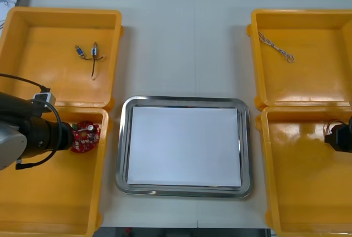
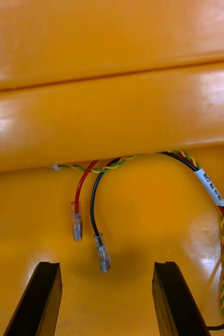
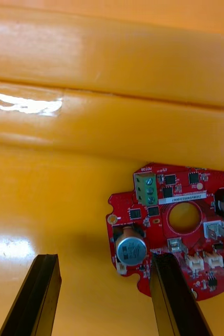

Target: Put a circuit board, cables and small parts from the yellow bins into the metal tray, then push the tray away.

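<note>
The left tool [image 3: 104, 260] hangs low in the near left yellow bin [image 1: 49, 204]. Its fingers are spread wide and hold nothing. One finger overlaps the edge of the round red circuit board [image 3: 180, 226], likely lining up to pinch its rim. White print by the board's green terminal block seems to read MOTOR; its sticker is illegible.

The right tool [image 2: 106, 265], also wide open and empty, hovers in the near right yellow bin [image 1: 308, 193] with the two loose ends of a cable [image 2: 76, 223] just ahead of the gap between its fingers. The cable's white label [image 2: 209, 186] is only partly legible.

The metal tray [image 1: 187, 100] sits on the bench between the bins, within both arms' reach, white inside and unfilled.
</note>
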`<action>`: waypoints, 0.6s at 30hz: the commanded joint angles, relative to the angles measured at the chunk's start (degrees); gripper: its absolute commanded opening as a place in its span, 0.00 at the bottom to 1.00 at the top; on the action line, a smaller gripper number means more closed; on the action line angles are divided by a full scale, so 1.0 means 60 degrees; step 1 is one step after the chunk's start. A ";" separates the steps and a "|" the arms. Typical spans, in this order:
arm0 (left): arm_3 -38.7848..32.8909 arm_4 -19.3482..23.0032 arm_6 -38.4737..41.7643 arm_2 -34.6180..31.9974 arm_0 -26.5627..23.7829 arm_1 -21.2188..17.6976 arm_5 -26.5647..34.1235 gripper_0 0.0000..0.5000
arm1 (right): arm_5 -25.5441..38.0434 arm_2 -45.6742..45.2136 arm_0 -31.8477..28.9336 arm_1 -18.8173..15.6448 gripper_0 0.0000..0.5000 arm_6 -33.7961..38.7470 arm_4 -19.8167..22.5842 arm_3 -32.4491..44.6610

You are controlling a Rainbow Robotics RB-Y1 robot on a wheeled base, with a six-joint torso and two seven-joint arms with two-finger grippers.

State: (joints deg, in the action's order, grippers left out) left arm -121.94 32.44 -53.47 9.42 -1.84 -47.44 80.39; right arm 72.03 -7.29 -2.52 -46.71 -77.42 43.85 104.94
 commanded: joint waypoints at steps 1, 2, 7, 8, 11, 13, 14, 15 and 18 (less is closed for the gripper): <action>0.0064 -0.0177 0.0753 0.0304 -0.0368 -0.0165 -0.0200 1.00 | -0.0140 0.0058 -0.0209 -0.0242 1.00 -0.0338 -0.0042 0.0015; 0.0078 -0.0177 0.0767 0.0304 -0.0368 -0.0165 -0.0215 1.00 | -0.0170 0.0058 -0.0209 -0.0242 1.00 -0.0353 -0.0042 0.0015; 0.0254 -0.0221 0.0782 0.0407 -0.0368 -0.0165 -0.0479 1.00 | -0.0390 0.0073 -0.0282 -0.0066 1.00 -0.0353 -0.0145 0.0001; 0.0254 -0.0250 0.0797 0.0422 -0.0368 -0.0165 -0.0493 1.00 | -0.0419 0.0073 -0.0312 -0.0051 1.00 -0.0368 -0.0160 0.0001; 0.0342 -0.0338 0.0811 0.0495 -0.0412 -0.0165 -0.0522 1.00 | -0.0639 0.0073 -0.0473 -0.0022 1.00 -0.0368 -0.0233 0.0015; 0.0357 -0.0338 0.0826 0.0495 -0.0412 -0.0165 -0.0522 1.00 | -0.0712 0.0058 -0.0546 0.0022 1.00 -0.0382 -0.0218 0.0001; 0.0357 -0.0323 0.0826 0.0495 -0.0412 -0.0165 -0.0522 1.00 | -0.0712 0.0073 -0.0561 0.0037 1.00 -0.0397 -0.0203 0.0015; 0.0357 -0.0323 0.0826 0.0495 -0.0426 -0.0165 -0.0522 1.00 | -0.0712 0.0073 -0.0561 0.0051 1.00 -0.0397 -0.0203 0.0015; 0.0357 -0.0323 0.0855 0.0495 -0.0426 -0.0165 -0.0522 1.00 | -0.0697 0.0073 -0.0561 0.0154 1.00 -0.0353 -0.0203 0.0015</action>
State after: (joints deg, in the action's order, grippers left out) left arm -119.64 31.04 -53.30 11.67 -2.88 -47.44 77.90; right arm 68.35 -7.29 -4.58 -46.53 -77.42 43.03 104.91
